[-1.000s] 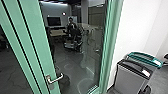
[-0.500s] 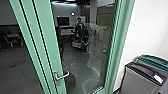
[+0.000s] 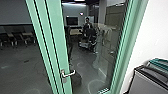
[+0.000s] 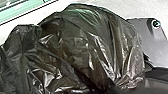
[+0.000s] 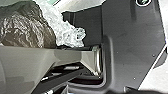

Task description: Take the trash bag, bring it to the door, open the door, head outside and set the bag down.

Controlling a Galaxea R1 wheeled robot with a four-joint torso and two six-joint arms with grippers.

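Glossy dark, crinkled plastic trash bag (image 4: 82, 47): bulging large in the left wrist view, its skin creased and slightly see-through; part of it shows in the right wrist view too.
Clear, whitish crumpled plastic (image 5: 67, 35): touching the dark bag's side in the right wrist view; whether it belongs to the bag, I cannot tell.
Left gripper: how far open, and whether it has hold of the bag, I cannot tell.
Right gripper: opening and hold cannot be told either.
Green-framed glass door (image 3: 58, 37): slanting from upper left to bottom centre of the head view.
Silver lever handle (image 3: 68, 74): on the green frame, lower centre, nothing touching it.
Person (image 3: 87, 25): small, upper centre, at a dark rig (image 3: 88, 41), seen in the glass.
Grey bin with black rim (image 3: 147, 81): lower right corner.
Teal-rimmed bin (image 3: 160, 62): just behind the grey one.
White wall (image 3: 155, 32): right edge.
Dark chairs (image 3: 18, 37): left side, by tables.
Black screen (image 3: 72, 21): upper centre.
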